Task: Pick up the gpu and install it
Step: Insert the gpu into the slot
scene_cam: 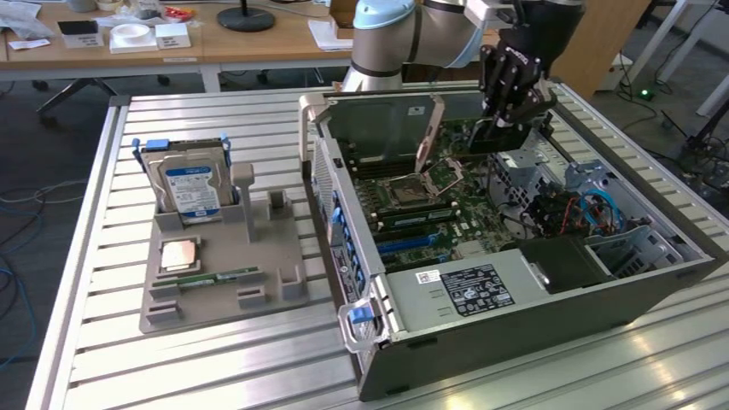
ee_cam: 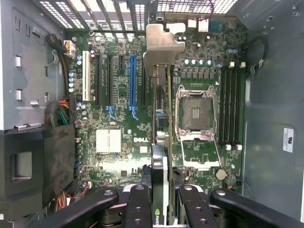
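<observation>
On the exterior view's left, a grey tray carries a hard drive. Right of it, over the far end of the open computer case, the gripper clasps the gpu between its fingers, edge-down just above the motherboard.

A slatted metal table carries a grey, perhaps plastic, holder and an open case.
</observation>
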### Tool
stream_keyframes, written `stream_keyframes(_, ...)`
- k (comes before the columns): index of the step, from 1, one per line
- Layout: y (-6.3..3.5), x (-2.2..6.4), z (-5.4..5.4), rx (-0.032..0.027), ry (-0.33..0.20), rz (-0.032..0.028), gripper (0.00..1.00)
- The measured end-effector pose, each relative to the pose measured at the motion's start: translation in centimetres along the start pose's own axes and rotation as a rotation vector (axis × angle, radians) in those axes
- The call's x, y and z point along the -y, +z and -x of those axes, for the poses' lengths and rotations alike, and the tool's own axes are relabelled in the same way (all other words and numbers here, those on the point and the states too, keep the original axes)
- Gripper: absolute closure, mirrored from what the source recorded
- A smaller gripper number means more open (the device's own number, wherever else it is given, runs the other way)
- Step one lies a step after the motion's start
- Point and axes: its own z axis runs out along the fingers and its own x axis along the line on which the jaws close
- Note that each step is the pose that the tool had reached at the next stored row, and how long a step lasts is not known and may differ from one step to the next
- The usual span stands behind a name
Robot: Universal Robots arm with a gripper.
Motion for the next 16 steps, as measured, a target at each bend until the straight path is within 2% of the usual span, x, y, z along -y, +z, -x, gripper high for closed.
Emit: stream_keyframes(16, 0.49, -0.23, -0.43, -0.0001, -0.004, -0.0002, 0.73)
